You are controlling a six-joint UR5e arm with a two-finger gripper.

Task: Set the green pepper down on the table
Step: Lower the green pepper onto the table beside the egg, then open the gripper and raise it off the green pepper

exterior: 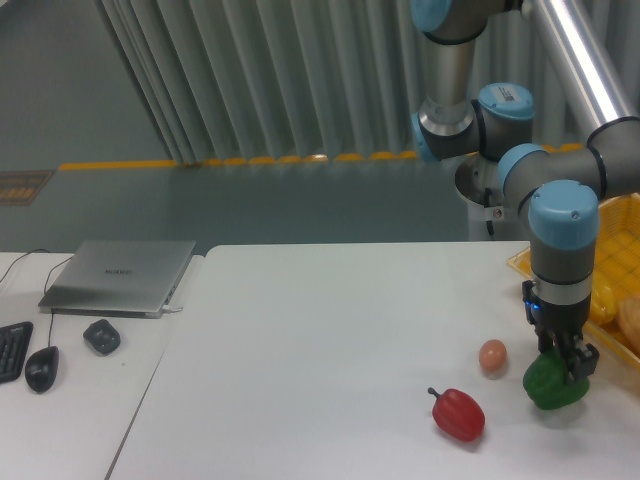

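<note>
The green pepper (553, 385) is glossy, dark green and lumpy, low at the right side of the white table (330, 340). My gripper (566, 364) points straight down from above and is shut on the green pepper's top. The pepper is at or just above the table surface; I cannot tell whether it touches. It is right of the small egg-like object and right of the red pepper.
A red pepper (459, 414) lies near the front edge. A small beige egg-like object (492, 355) sits just left of the green pepper. A yellow crate (612, 300) stands at the right edge. A laptop (120, 275), mouse (41, 368) and small dark device (102, 336) are on the adjoining desk.
</note>
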